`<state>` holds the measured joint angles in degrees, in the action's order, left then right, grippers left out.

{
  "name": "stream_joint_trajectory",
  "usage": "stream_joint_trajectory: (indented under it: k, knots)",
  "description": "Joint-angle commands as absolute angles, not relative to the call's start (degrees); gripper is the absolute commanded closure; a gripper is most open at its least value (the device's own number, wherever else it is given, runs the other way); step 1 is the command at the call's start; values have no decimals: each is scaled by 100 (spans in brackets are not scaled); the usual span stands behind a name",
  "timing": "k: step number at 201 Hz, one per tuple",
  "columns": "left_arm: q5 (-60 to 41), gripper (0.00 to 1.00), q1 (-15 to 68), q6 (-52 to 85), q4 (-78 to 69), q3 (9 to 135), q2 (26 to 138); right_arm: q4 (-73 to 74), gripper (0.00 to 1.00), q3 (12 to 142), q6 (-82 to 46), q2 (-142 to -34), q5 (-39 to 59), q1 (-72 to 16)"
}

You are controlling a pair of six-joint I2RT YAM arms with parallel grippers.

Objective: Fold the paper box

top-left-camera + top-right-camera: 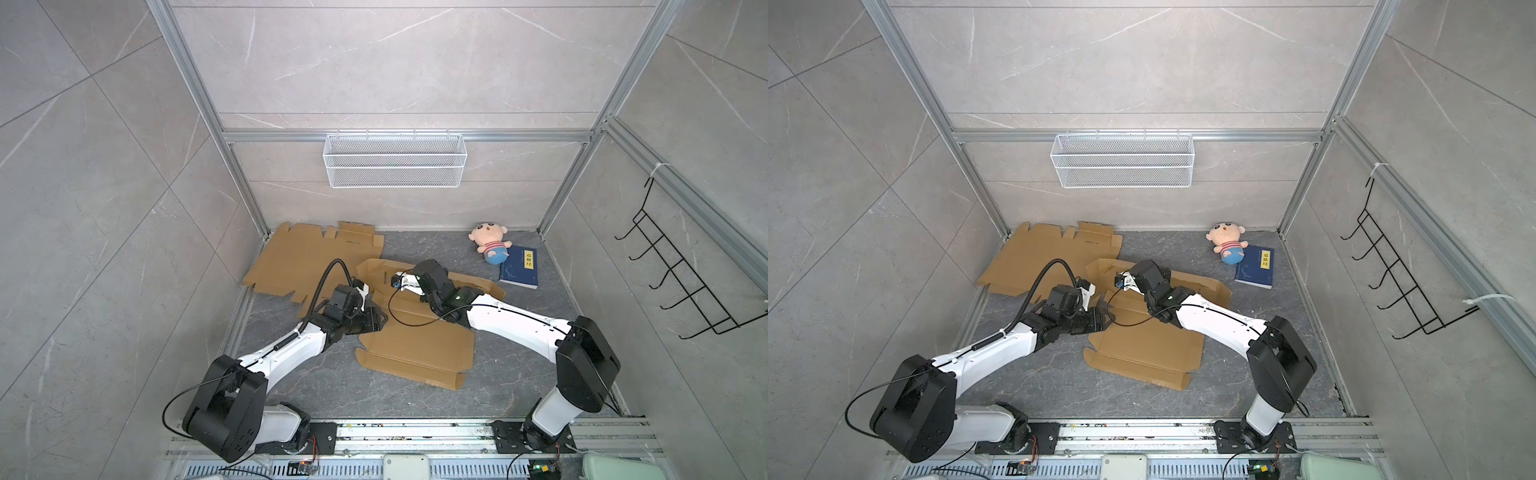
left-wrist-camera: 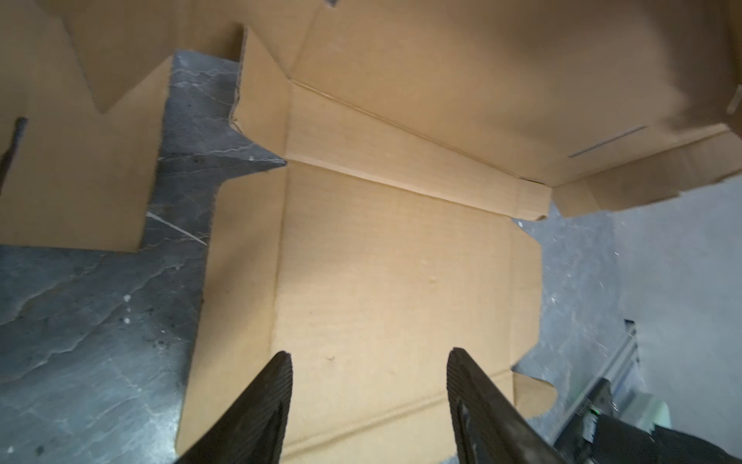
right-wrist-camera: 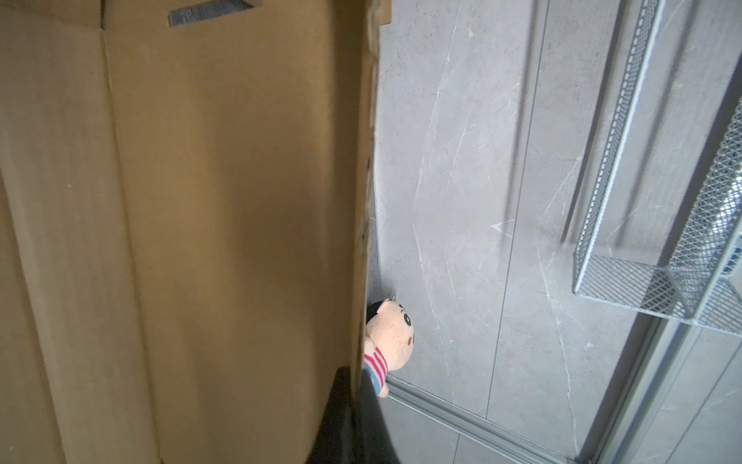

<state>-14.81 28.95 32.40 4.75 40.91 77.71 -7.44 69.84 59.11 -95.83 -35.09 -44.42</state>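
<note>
The right gripper (image 3: 353,387) is pinched shut on the far flap of the paper box (image 1: 415,345) lying mid-table, holding it raised at its crease. The left gripper (image 2: 369,357) hovers half-open and empty, probably to pin the base.

Brown paper box (image 1: 415,345), grey veined floor (image 1: 519,374), blue book (image 1: 519,270), pink-striped doll (image 1: 492,248).

We find both top views evenly bright, lines running straight toward the edges. Wrist views blur: the flat brown cardboard box blank (image 2: 381,281) looks soft, and the white wire mesh basket (image 3: 626,289) throws long shadows on the grey wall (image 3: 461,160).
</note>
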Motion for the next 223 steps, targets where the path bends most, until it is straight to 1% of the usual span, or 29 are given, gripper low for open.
stream_joint_trajectory:
  k: [1,45,76,92,112,128,152,165,181,204,223]
  knots:
    - [-905,34,2923,3099,-121,4181,7932,-869,100,7046,5728,-9501,-3366,-4437]
    - [-666,33,2927,2740,-741,4499,8678,-896,100,7094,5729,-9536,-3280,-4418]
    - [-657,33,2922,2551,-1061,4558,8877,-940,100,7115,5706,-9500,-3217,-4401]
    - [-738,38,2922,2425,-792,4669,8654,-923,100,7114,5704,-9493,-3217,-4391]
    - [-642,38,2881,2109,-412,4598,7890,-945,100,7100,5703,-9466,-3195,-4369]
    - [-860,40,2614,1775,132,4639,7308,-1090,100,7125,5704,-9471,-3109,-4346]
    - [-1341,42,1756,1490,872,4934,6784,-1310,100,7223,5700,-9510,-3003,-4294]
    - [-1554,42,1327,1357,1002,5081,6676,-1378,100,7253,5682,-9503,-2918,-4245]
    - [-1759,40,1062,1001,1056,5290,6821,-1441,100,7254,5673,-9469,-2807,-4206]
    - [-1993,36,1055,366,1494,5857,7443,-1560,100,7281,5647,-9448,-2667,-4183]
    - [-2294,34,1058,145,1614,6099,7823,-1611,100,7301,5622,-9448,-2598,-4173]
